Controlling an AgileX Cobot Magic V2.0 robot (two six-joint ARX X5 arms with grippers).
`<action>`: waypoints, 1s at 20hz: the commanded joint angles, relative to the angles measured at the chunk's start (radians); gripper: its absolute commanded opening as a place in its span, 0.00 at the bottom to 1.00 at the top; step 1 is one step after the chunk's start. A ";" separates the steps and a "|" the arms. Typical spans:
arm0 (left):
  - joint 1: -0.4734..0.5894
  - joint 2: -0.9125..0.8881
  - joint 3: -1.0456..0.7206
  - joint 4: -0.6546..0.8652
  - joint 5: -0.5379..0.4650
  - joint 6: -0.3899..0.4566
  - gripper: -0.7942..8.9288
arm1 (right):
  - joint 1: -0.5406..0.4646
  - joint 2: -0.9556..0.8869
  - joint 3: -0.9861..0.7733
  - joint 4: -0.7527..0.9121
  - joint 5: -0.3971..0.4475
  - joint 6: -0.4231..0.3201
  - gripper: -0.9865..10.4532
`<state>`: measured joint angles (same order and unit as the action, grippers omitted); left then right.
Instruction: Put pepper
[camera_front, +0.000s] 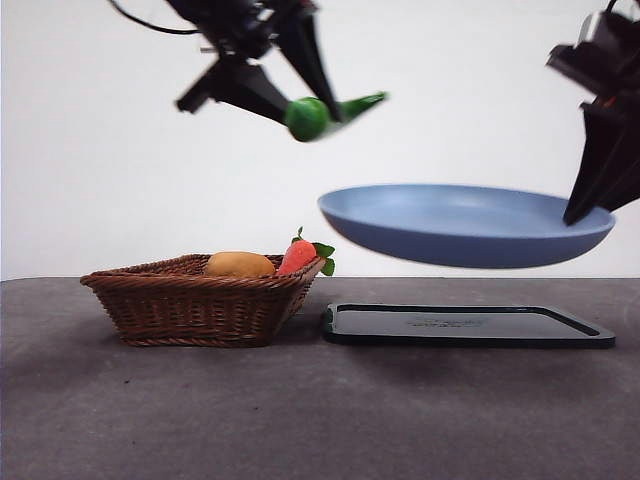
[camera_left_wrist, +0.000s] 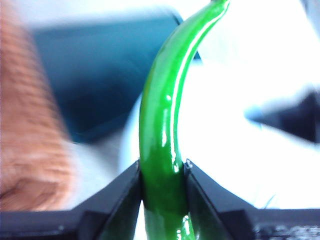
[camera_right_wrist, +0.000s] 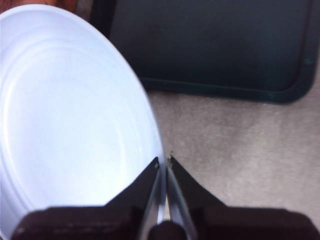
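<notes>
So the left gripper (camera_front: 318, 112) is up in the upper left of the front frame, jaws clamped on the pepper (camera_front: 325, 113), which sticks out sideways with its tip pointing right. It's in the air, above and a bit left of the blue plate (camera_front: 465, 225). The right gripper (camera_front: 590, 205) comes in from the upper right corner, jaws pinched nearly together on the plate's right rim, holding it off the table. Under the plate there's a dark tray (camera_front: 467, 326) with clear air between them. Lower left, a wicker basket (camera_front: 195, 305) holds a potato (camera_front: 239, 264) and a carrot (camera_front: 298, 255), just beside the tray's left edge.
</notes>
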<state>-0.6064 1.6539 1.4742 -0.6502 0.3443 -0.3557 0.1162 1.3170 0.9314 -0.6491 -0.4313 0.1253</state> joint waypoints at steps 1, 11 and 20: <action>-0.089 0.047 0.019 0.003 -0.067 0.077 0.19 | 0.017 0.020 0.018 0.014 -0.013 0.043 0.09; -0.191 0.152 0.019 -0.009 -0.168 0.154 0.20 | 0.070 0.020 0.018 0.011 -0.015 0.061 0.09; -0.193 0.149 0.019 -0.047 -0.204 0.162 0.30 | 0.091 0.020 0.018 -0.011 -0.015 0.062 0.09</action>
<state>-0.7887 1.7912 1.4742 -0.6987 0.1402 -0.2081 0.2028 1.3285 0.9314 -0.6659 -0.4381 0.1764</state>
